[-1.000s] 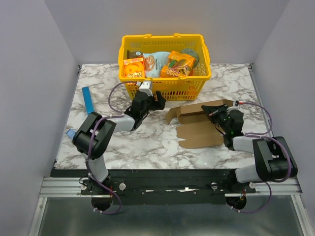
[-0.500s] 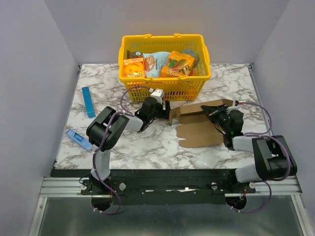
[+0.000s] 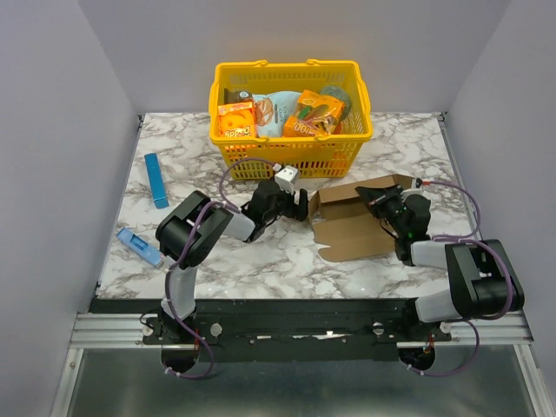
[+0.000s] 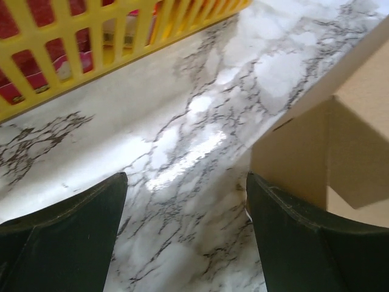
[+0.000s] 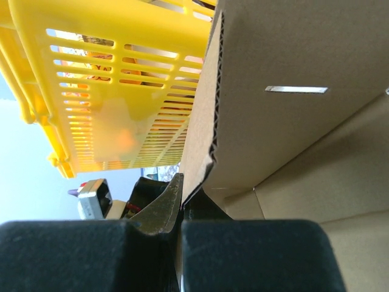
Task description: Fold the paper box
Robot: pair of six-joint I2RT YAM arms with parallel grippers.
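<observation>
Marble worktop (image 3: pixel 261 252), yellow basket (image 3: pixel 291 149) at the far side, plain brown paper box (image 3: pixel 356 233) right of centre, partly raised.
Box's long axis runs left to right; right claw (image 3: pixel 383 207) pinches its far wall, while left claw (image 3: pixel 299 207), spread and empty, has the upright left flap just to its right.

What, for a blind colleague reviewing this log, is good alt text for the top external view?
A partly folded brown paper box lies on a marble table, the right tool pinching its raised wall and the open left tool beside its left flap. A yellow basket of snacks stands behind.
</observation>
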